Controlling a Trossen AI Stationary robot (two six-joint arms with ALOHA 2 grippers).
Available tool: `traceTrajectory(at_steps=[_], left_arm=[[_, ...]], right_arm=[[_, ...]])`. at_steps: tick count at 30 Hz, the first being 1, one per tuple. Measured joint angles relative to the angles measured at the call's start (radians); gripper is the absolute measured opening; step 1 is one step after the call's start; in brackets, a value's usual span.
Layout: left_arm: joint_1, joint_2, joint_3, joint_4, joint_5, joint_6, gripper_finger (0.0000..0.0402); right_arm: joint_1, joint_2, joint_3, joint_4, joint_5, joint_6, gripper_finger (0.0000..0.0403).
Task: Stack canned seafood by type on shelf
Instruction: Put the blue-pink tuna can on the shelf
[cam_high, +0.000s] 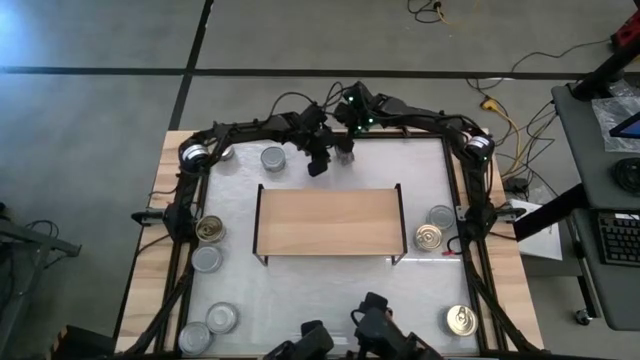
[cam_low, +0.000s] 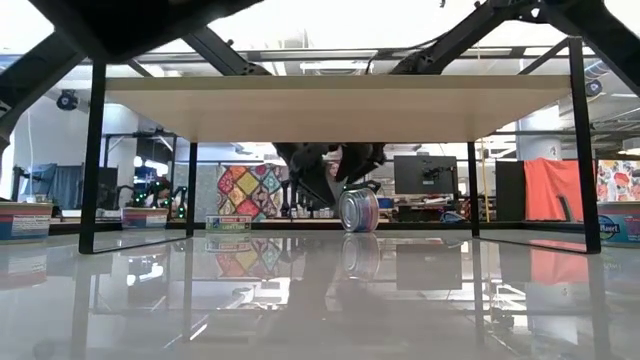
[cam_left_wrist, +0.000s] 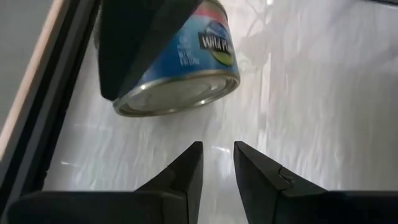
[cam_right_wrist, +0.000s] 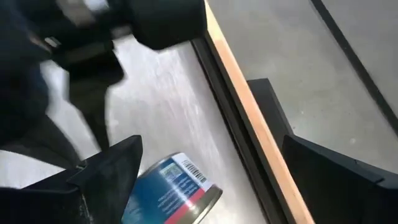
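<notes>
Step in hand: getting the first tin up off the table, at the far edge behind the shelf (cam_high: 330, 220), whose board is bare, so nothing is stacked yet.

Blue-label tuna tin (cam_left_wrist: 205, 62) sits tipped on its rim, almost on its side, between the two grippers, approx. centre of the far side.

R gripper (cam_right_wrist: 208, 152): jaws spread wide. One finger lies against the tin's side and the other stands well clear near the wooden border, so it's contact, not a grip (as far as I can see).

L gripper (cam_left_wrist: 217, 149): fingers nearly pressed together with only a thin gap. It has nothing in them and points at the tin from just beside it.

Other tins wait along both sides: gold-top (cam_high: 210, 229) and silver-top (cam_high: 207, 259) on the left, gold-top (cam_high: 429, 238) on the right.

To do it well:
- Let the tin settle flat first; closing on a tipped tin will likely squirt it out.
- Centre the R jaws across the tin's width, w/ both fingers on the label wall.
- Keep L clear, or use it as a backstop only.
- Lift high enough to clear the shelf edge.
- Pick one end for this type.
</notes>
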Motion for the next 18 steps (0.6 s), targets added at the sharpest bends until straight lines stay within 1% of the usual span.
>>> traceTrajectory(at_steps=[3,6,8,12,14,16,18], left_arm=[[0.0,-0.004,0.0,-0.007,-0.003,-0.001,0.0075],[0.005,-0.017,0.0,-0.046,-0.008,-0.001,0.0075],[0.013,-0.04,0.0,-0.086,-0.009,-0.001,0.0075],[0.033,-0.105,0.0,-0.168,-0.009,0.0,0.0075],[0.042,-0.134,-0.001,-0.21,-0.01,0.0,0.0075],[0.048,-0.164,-0.002,-0.229,-0.011,-0.001,0.0075],[0.05,-0.193,-0.002,-0.248,-0.011,0.0,0.0075]], right_arm=[[-0.013,-0.027,0.032,-0.09,-0.052,0.106,0.038],[-0.019,-0.033,0.033,-0.164,-0.062,0.249,0.038],[-0.012,-0.032,0.02,-0.194,-0.039,0.275,0.038],[0.028,-0.015,-0.002,-0.195,0.035,0.299,0.038],[0.045,-0.004,-0.003,-0.194,0.051,0.314,0.038],[0.062,0.002,-0.003,-0.188,0.06,0.336,0.038],[0.075,0.006,-0.003,-0.187,0.106,0.363,0.038]])
